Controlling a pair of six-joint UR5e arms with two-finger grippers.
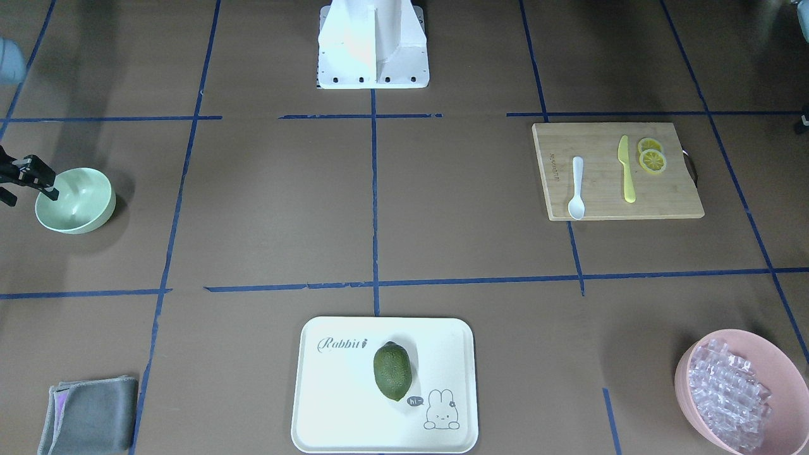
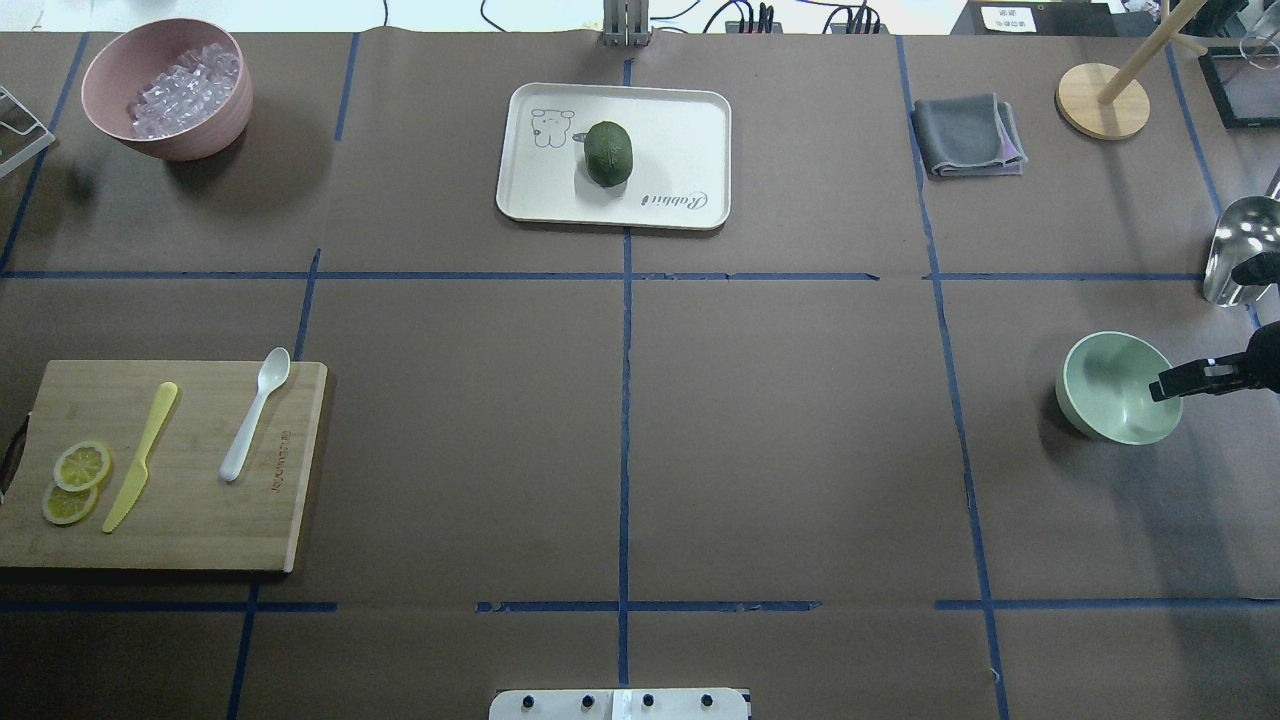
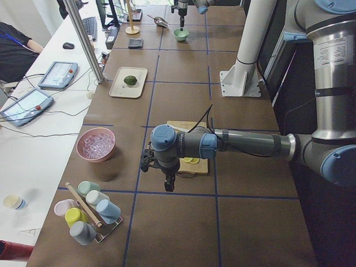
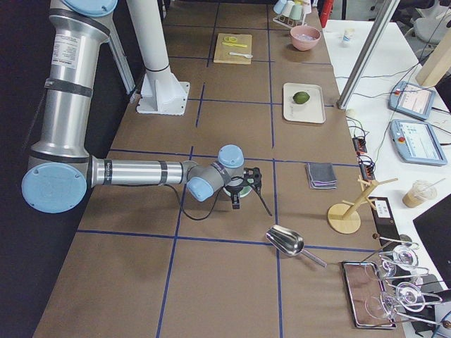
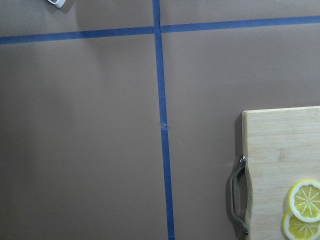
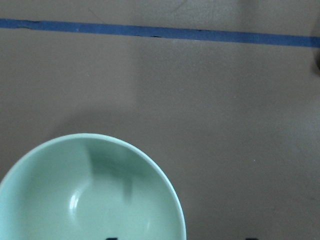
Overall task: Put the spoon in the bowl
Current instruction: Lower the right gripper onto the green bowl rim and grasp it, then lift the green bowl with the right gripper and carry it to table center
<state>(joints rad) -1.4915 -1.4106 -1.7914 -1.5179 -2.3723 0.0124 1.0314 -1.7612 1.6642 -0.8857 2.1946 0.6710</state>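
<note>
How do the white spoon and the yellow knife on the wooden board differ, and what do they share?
The spoon is white; the knife is yellow. The spoon ends in an oval scoop; the knife ends in a flat blade. The knife lies right beside the lemon slices; the spoon lies farther from them, near the board edge. Both are slim and lie flat on the board, roughly parallel.

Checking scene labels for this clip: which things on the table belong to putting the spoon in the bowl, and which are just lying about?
In the job:
white spoon, lying on the cutting board
mint-green bowl, empty

Lying about:
yellow knife
lemon slices
pink bowl of ice pieces
tray with green fruit
grey cloth
</note>
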